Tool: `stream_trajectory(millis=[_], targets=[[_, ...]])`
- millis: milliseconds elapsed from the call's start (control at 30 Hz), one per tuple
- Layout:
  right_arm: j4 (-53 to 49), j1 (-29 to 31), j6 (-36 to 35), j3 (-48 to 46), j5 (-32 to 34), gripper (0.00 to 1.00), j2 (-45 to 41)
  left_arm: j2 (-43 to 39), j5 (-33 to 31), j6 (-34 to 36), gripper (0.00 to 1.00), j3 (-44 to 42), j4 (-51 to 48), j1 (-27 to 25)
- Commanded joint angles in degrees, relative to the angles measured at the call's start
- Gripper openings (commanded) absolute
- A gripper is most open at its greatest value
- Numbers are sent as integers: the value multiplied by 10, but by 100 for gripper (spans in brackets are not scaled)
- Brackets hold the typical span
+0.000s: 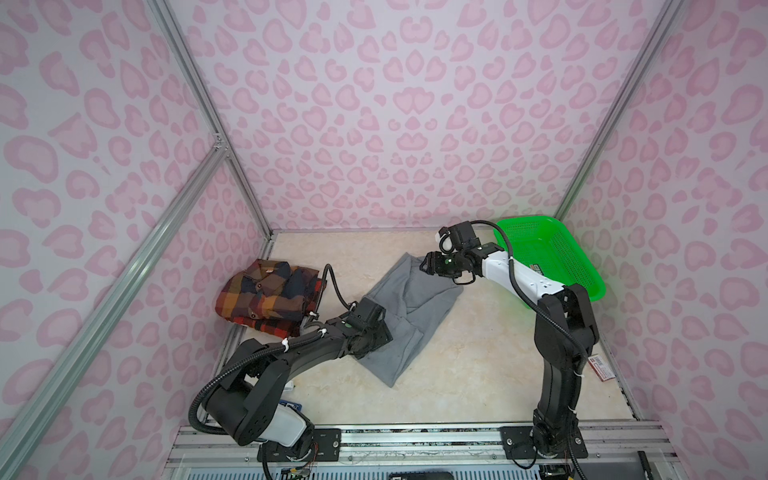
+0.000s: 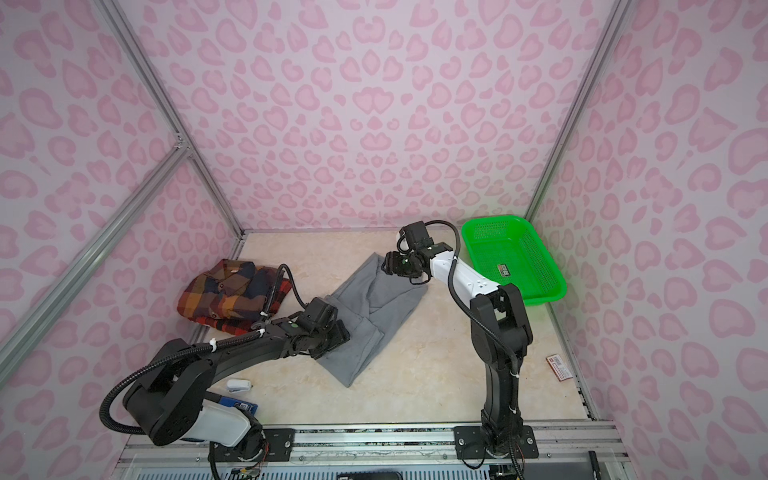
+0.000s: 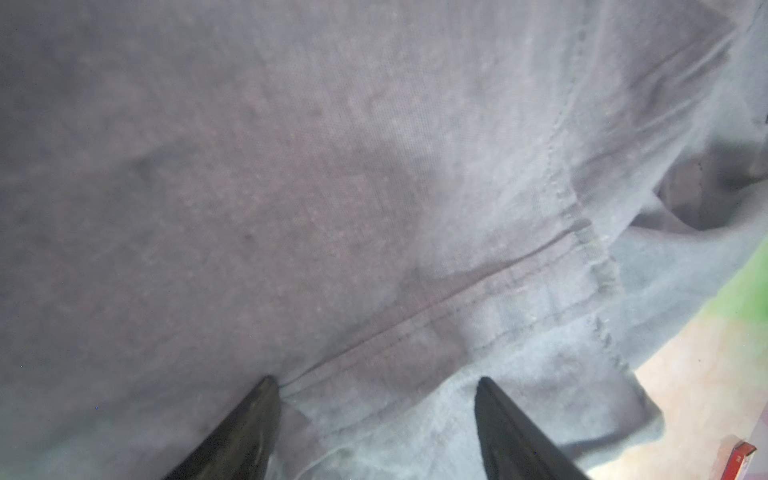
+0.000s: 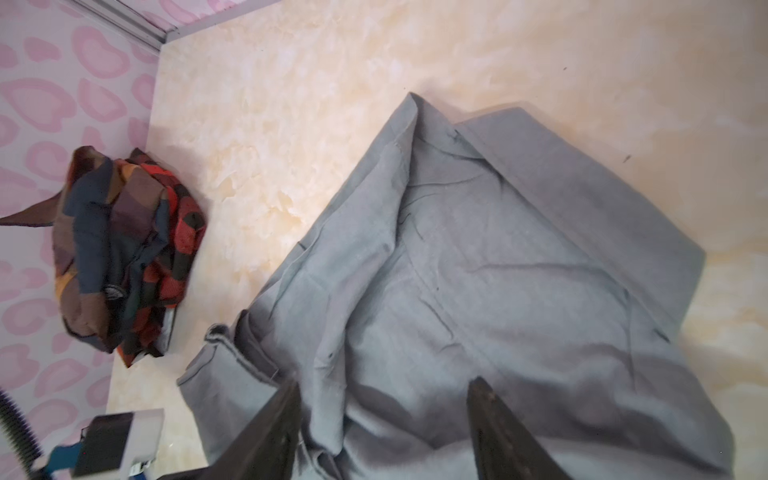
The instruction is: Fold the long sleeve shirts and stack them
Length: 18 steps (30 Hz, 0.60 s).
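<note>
The gray shirt (image 1: 415, 299) (image 2: 382, 303) lies partly folded, slanting across the middle of the table. The plaid shirt (image 1: 270, 297) (image 2: 232, 297) sits folded at the far left by the wall, also seen in the right wrist view (image 4: 124, 257). My left gripper (image 1: 376, 336) (image 3: 376, 380) is low on the gray shirt's left edge, open, with its fingertips (image 3: 270, 386) resting on the cloth (image 3: 374, 187) beside a seam. My right gripper (image 1: 426, 264) (image 4: 385, 381) hovers open over the far end of the gray shirt (image 4: 498, 270), the cloth lying well below its fingers.
A green mesh basket (image 1: 552, 257) (image 2: 515, 257) stands at the back right behind the right arm. A small red card (image 1: 601, 365) lies by the right wall. A white object (image 2: 239, 385) and a blue one (image 2: 239, 405) lie near the left arm's base.
</note>
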Motion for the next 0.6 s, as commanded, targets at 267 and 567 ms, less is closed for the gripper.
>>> stream_trajectory(millis=[267,567], targets=[[8,-48,11,-12,65,60,88,-105,-44,82,78,34,-97,9],[46,-58,74,-212,106,59,-10,-214,-52,95,78,9,-153,15]])
